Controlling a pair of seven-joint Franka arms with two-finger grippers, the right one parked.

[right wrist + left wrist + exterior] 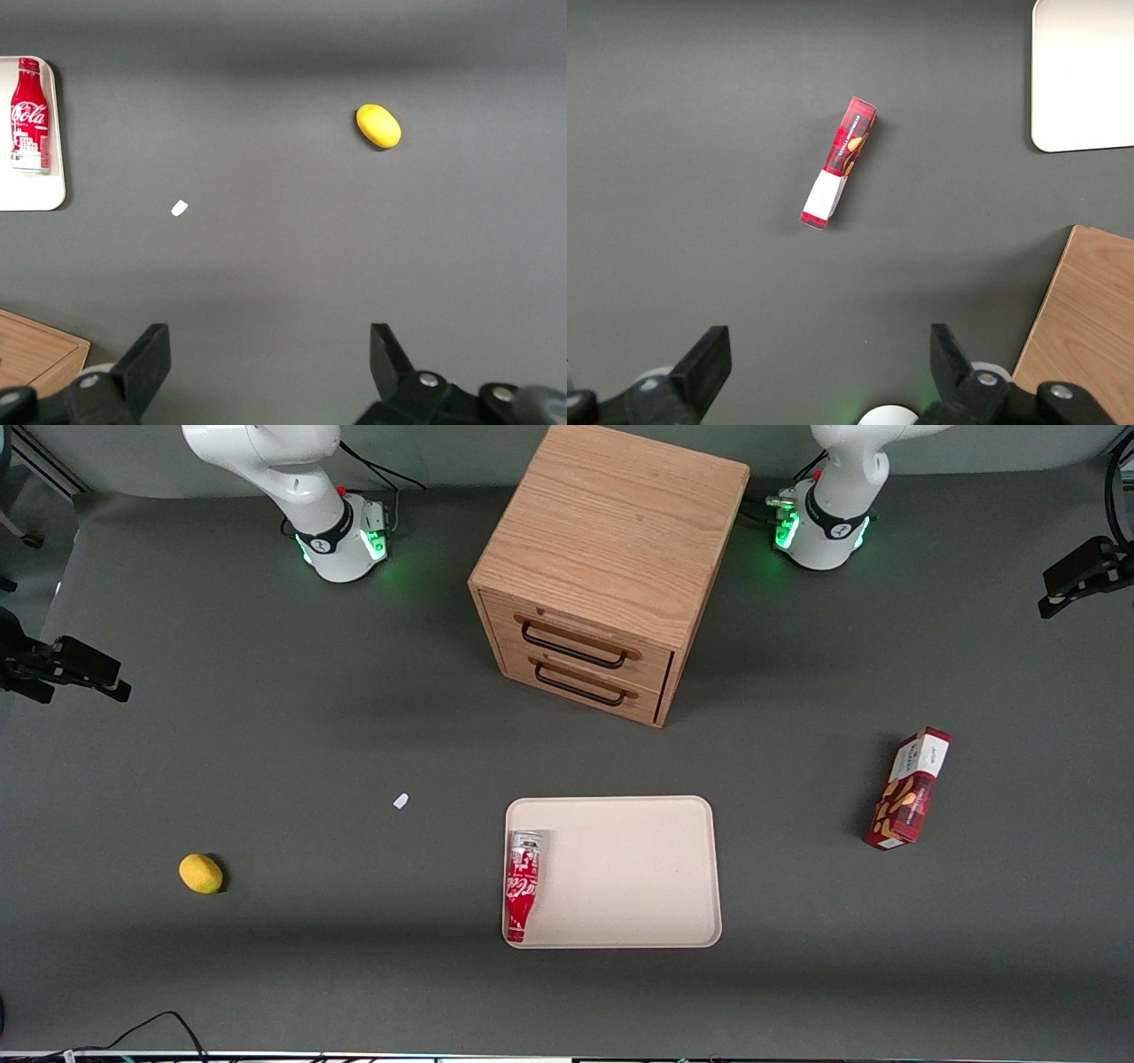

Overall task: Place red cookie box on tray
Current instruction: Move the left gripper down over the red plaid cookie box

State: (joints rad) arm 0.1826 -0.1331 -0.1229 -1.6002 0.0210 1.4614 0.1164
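- While the red cookie box [912, 789] lies on the table toward the working arm's end, well apart from the tray [638, 868], the reach has yet to start.
- Left gripper [830, 372] hangs high above the box — fingers spread, empty.
- Next, probably: descend and close across its narrow width.

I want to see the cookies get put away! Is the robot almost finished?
Not yet, it has barely begun. The red cookie box lies on the table toward the working arm's end, apart from the tray, which holds only a Coca-Cola bottle. The gripper is open, high above the box, holding nothing. Left to do: come down, grab the box, carry it over and set it on the tray.
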